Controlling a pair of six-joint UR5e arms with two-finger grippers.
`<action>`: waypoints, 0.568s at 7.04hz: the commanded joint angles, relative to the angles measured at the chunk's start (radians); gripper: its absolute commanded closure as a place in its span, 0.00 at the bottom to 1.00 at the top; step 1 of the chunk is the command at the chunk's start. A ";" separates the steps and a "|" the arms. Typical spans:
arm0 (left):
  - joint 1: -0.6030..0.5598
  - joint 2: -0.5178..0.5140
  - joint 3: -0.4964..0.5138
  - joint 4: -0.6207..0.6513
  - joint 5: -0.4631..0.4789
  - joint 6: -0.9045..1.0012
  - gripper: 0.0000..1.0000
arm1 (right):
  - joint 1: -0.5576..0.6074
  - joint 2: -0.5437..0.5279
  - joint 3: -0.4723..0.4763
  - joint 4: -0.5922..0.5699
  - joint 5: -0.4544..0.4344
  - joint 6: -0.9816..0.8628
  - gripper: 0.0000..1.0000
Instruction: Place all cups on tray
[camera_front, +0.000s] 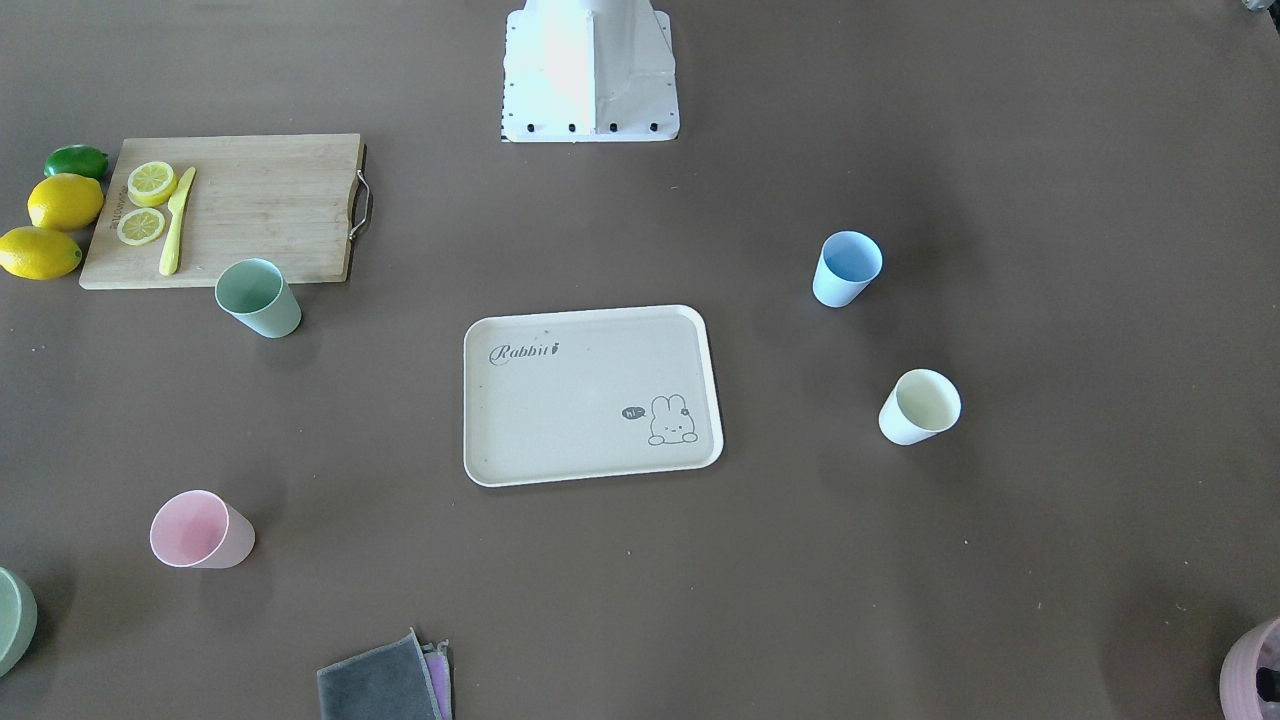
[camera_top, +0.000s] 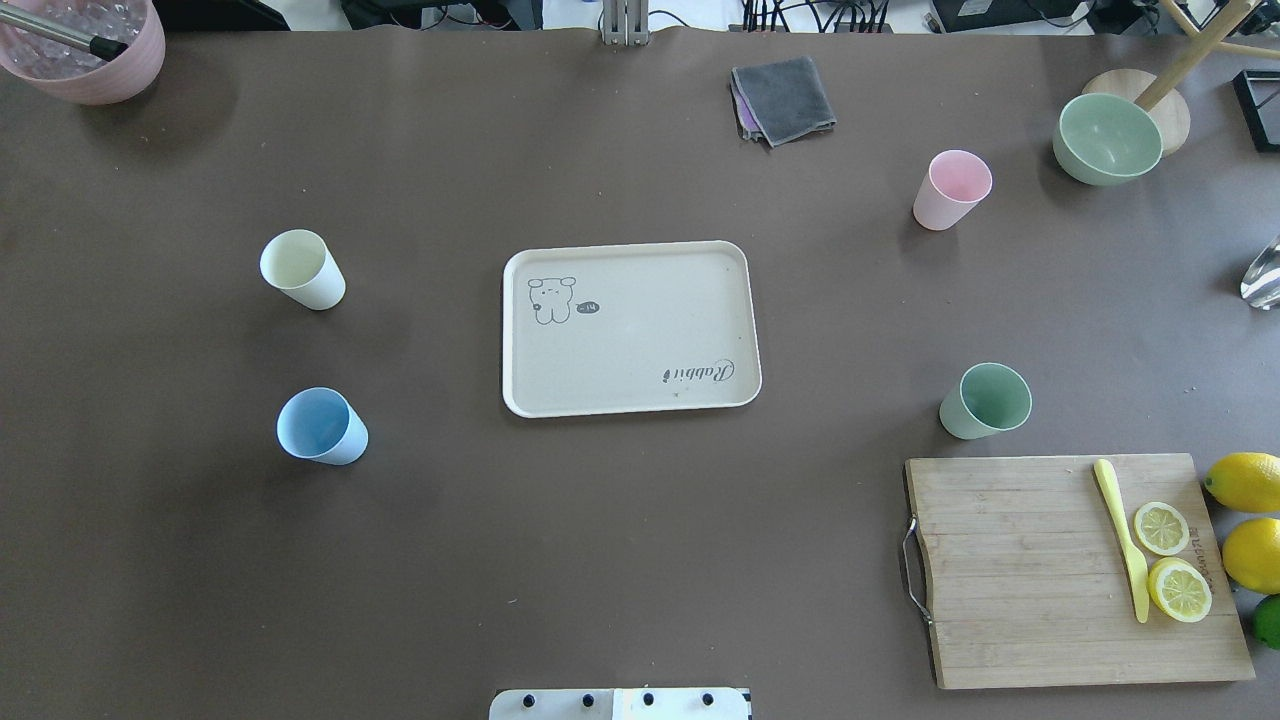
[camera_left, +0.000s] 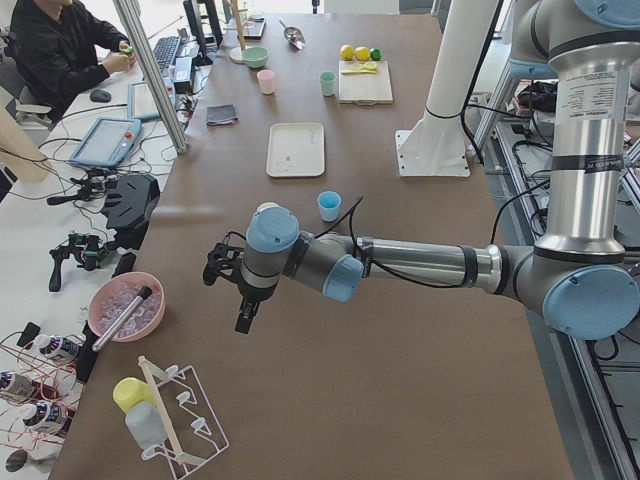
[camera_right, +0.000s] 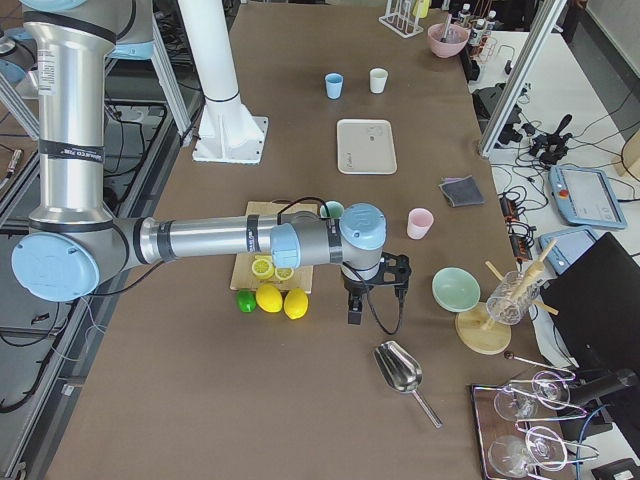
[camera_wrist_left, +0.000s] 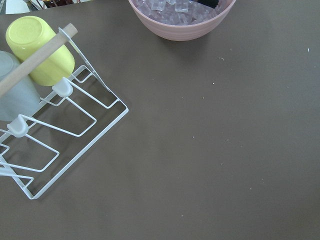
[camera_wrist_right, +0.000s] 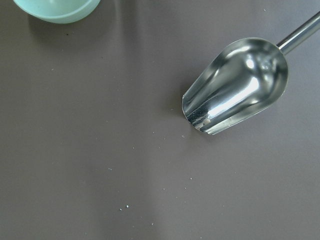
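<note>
Cream tray (camera_top: 630, 340) lies central on the bench (camera_top: 600, 560); 4 cups stand around it, well apart from it: green cup (camera_top: 985, 401), blue cup (camera_top: 321, 426), pink cup (camera_top: 951, 189), cream cup (camera_top: 302, 269). Left tool (camera_left: 243, 322), right tool (camera_right: 353, 314): clenched or released, cannot tell.

Brown table (camera_top: 600, 560). Tray (camera_top: 640, 330) at its centre, nothing on it.
- Robot's left of the tray: cream cup (camera_top: 303, 270) and blue cup (camera_top: 322, 427), both well apart from it.
- Right of the tray: pink cup (camera_top: 951, 189), green cup (camera_top: 985, 401), cutting board (camera_top: 1020, 570), lemons (camera_top: 1245, 482).
- Beyond the tray: folded cloths (camera_top: 783, 99), green bowl (camera_top: 1107, 138), pink bowl (camera_top: 85, 45).
</note>
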 joint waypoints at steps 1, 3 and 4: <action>0.001 0.000 0.000 0.000 0.001 0.000 0.02 | 0.002 -0.008 0.004 0.001 0.003 0.001 0.00; 0.005 0.018 0.002 -0.002 0.001 0.000 0.02 | 0.002 -0.010 0.002 0.002 -0.003 0.000 0.00; 0.005 0.020 0.002 -0.002 -0.001 0.000 0.02 | 0.003 -0.010 0.005 0.002 -0.004 0.000 0.00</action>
